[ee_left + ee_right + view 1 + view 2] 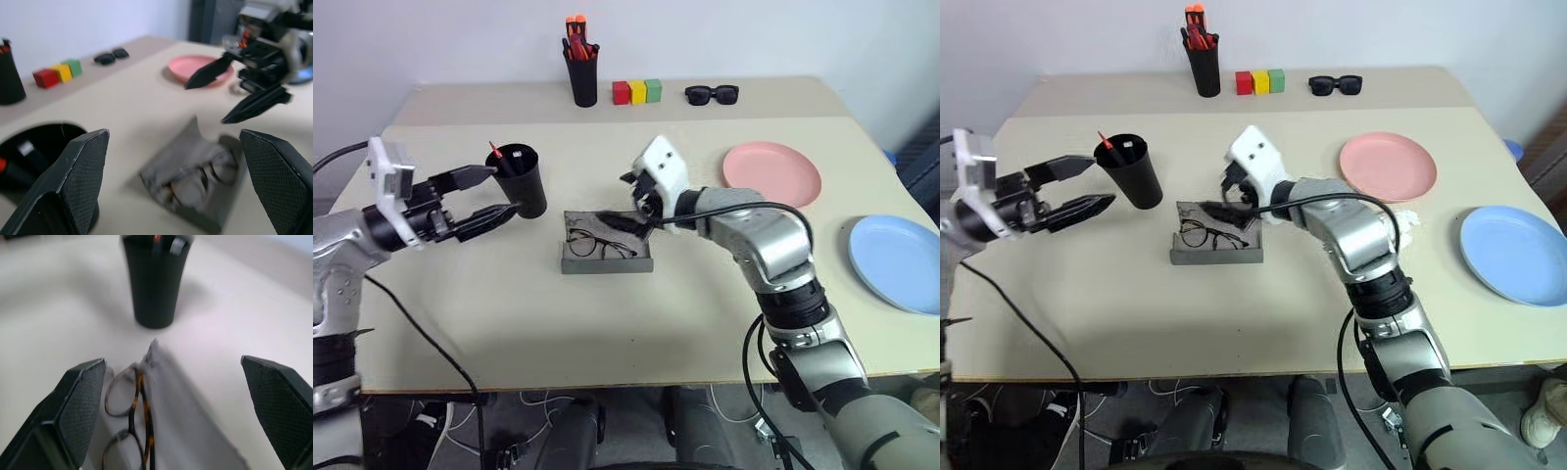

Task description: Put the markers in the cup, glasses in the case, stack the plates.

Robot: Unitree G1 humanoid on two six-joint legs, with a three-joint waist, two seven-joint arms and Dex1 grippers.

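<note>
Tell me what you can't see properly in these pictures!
- Markers inside the matte black tapered cup: a red tip pokes out in the left eye view; the cup wall hides their bodies.
- Grey rectangular case: its far edge is covered by the right hand in the left eye view, so no lid can be made out.
- Thin wire-framed glasses: the right wrist view's edge cuts them off.
- Light blue round plate: the left eye view's edge cuts it off.

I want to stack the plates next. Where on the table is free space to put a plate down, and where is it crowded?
Free: the wide front strip of the table below the case, and the stretch between the case and the pink plate. Crowded: around the cup and case, where the left gripper and right gripper hover open.
</note>
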